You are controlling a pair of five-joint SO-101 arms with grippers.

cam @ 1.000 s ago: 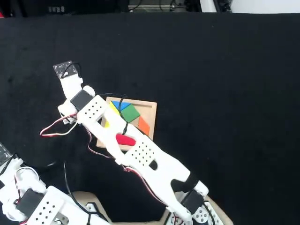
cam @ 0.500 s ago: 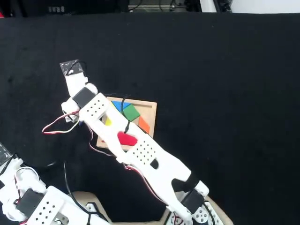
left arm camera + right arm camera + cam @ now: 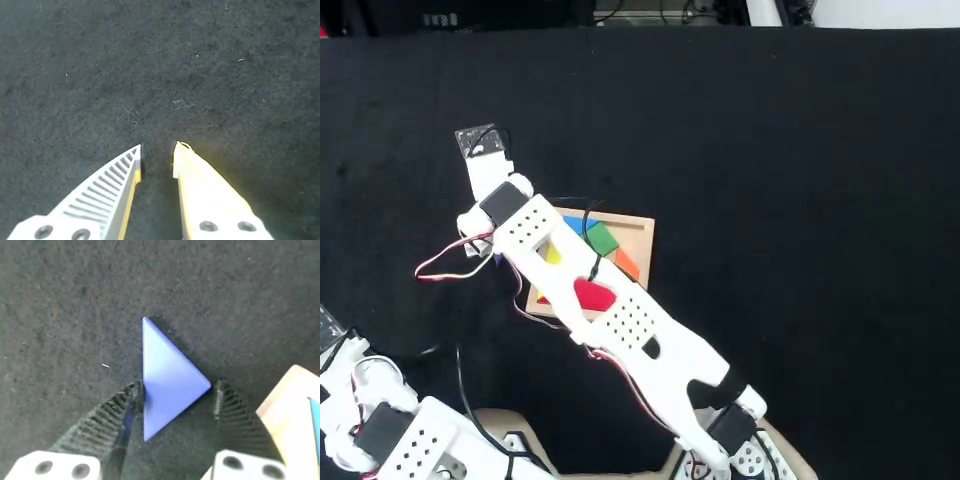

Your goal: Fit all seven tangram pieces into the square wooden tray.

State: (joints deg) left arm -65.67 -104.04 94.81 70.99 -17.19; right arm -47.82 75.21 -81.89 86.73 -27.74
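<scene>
right pincer point(image 3: 177, 386) is straddling the blue triangle point(image 3: 167, 382), not yet gripping it, one finger touching its long edge, the other just off its tip. the triangle is lying flat on the black tabletop point(image 3: 75, 290), the wooden tray point(image 3: 295, 390) just beside the pincer. left pincer point(image 3: 157, 150) is hovering, slightly parted, over the tabletop.
</scene>
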